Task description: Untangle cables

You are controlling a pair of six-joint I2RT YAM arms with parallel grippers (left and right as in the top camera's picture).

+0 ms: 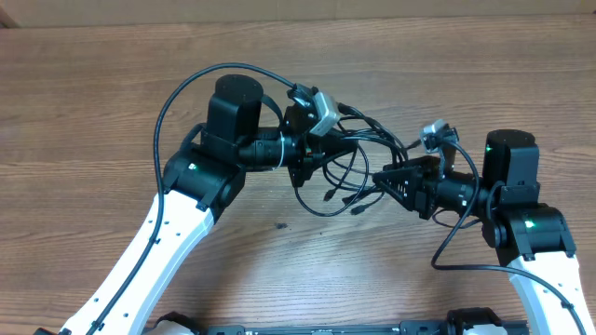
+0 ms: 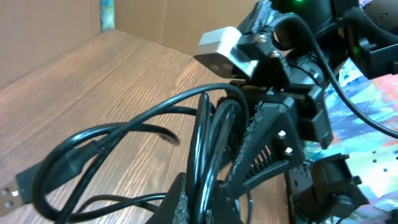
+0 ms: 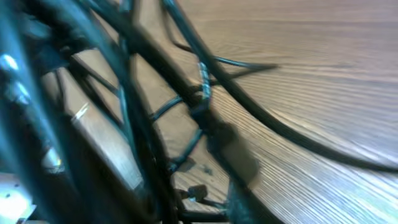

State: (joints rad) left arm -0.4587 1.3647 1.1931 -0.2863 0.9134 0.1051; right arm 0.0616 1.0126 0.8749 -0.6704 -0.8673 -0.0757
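Drooping limp and light between both grippers, the cables (image 1: 352,175) are sitting pinched in the closed left gripper (image 2: 202,200); how far the right gripper (image 1: 402,182) is opening I cannot tell, and grabbing beside a plug (image 2: 13,191) looks safest.

Left arm (image 1: 177,233): white link shell with a row of dark screws, black joints, one green light noted. Right arm (image 1: 540,270): built alike, one green light. Right gripper (image 1: 384,177): black, ribbed fingers (image 2: 261,149), silver screws. Grey wrist cameras (image 1: 323,110) are fitted.
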